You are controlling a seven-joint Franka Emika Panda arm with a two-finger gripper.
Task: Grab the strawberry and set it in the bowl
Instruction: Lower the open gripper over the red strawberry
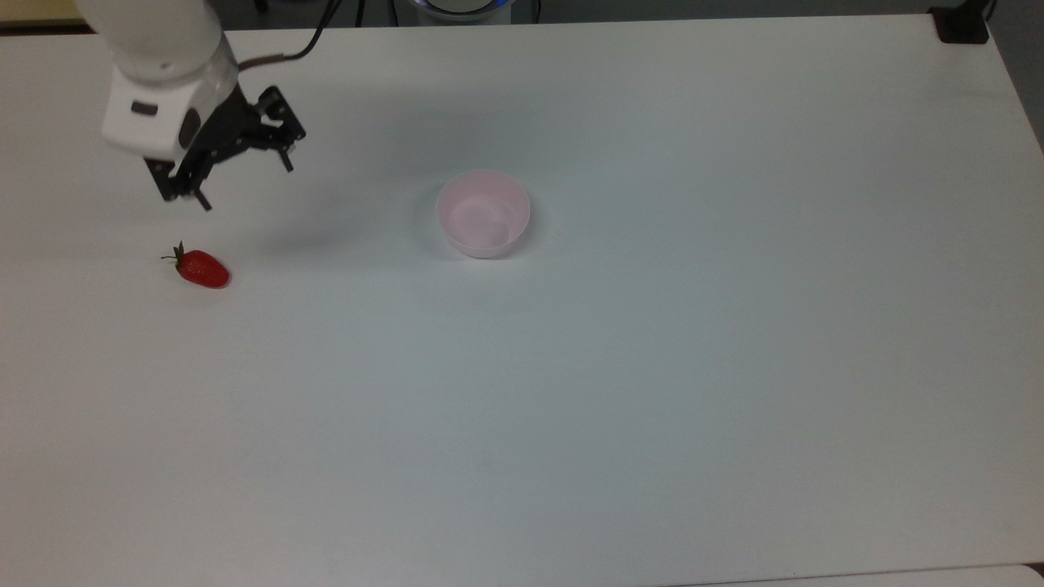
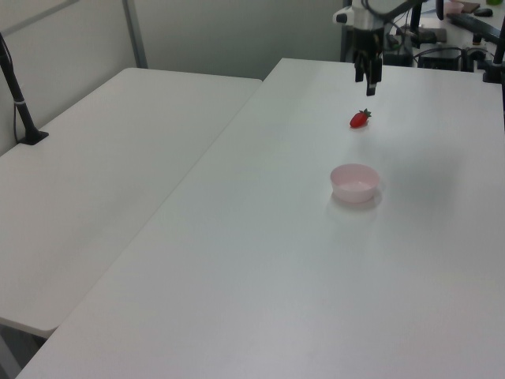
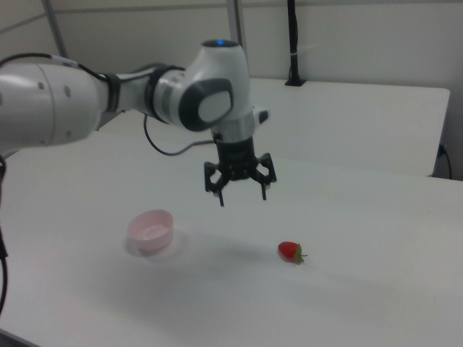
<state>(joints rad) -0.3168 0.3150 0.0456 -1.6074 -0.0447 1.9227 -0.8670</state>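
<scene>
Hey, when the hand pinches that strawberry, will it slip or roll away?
The strawberry looks glossy and tapered, so it may squirt out of the open hand. It lies on its side on the bare table, so a nudge would probably roll it.
</scene>
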